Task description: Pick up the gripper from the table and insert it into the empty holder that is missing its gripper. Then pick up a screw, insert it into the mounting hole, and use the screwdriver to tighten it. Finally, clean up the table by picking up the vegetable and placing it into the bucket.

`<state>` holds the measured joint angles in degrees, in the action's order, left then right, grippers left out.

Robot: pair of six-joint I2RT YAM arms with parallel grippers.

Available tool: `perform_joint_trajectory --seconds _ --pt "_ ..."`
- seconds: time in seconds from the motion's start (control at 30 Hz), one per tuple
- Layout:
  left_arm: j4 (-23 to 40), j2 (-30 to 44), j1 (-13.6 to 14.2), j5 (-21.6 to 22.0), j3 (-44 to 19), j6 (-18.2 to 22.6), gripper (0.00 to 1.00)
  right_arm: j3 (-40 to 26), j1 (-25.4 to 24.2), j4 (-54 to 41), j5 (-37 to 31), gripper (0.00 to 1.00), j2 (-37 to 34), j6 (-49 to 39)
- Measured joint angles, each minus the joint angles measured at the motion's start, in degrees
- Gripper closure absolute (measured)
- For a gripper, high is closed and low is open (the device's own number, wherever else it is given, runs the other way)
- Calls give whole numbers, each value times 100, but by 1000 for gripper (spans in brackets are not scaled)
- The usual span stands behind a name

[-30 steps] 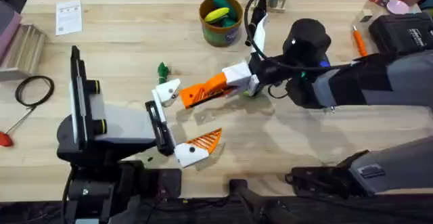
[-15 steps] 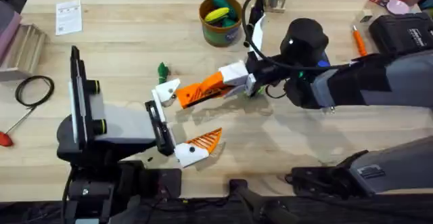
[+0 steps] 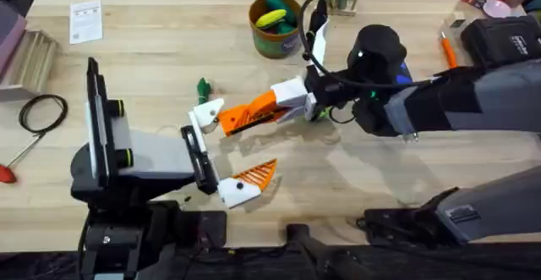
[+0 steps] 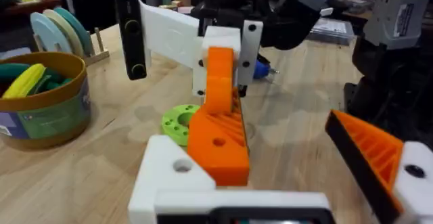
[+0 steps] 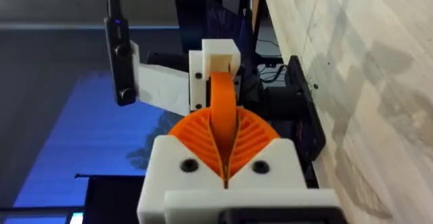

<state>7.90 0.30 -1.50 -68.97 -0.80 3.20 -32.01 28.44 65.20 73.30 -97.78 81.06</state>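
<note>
The orange ribbed gripper (image 3: 245, 115) hangs well above the table, and my right gripper (image 3: 286, 101) is shut on its back end. Its front end rests against the white empty holder (image 3: 205, 112) on my left arm. From the left wrist, the orange gripper (image 4: 216, 139) lies along the holder (image 4: 169, 176). My left gripper (image 3: 241, 140) is open, its other block carrying an orange finger (image 3: 255, 177). The dark green vegetable (image 3: 203, 87) lies just behind the holder. The bucket (image 3: 275, 24) stands at the back with toy pieces inside. The screw is out of view.
A bright-green disc with holes (image 4: 177, 121) lies on the table under the held piece. An orange pen-like tool (image 3: 447, 52) lies at the right, a black cable loop (image 3: 42, 111) and a red-handled tool (image 3: 7, 174) at the left edge. A paper slip (image 3: 85, 19) lies back left.
My right gripper has carried the orange gripper slightly left, closer against the holder. The left arm has not moved.
</note>
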Motion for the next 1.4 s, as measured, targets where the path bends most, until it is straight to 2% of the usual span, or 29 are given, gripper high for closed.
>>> perform_joint_trajectory --seconds 0.3,0.83,1.4 --pt "2 0 2 -17 0 2 14 -51 71 12 -80 993 0 19" --pt "-5 0 -11 37 0 0 15 -63 328 6 -822 993 0 148" --pt "-15 -1 -15 98 0 0 15 -85 523 12 -1140 993 0 155"
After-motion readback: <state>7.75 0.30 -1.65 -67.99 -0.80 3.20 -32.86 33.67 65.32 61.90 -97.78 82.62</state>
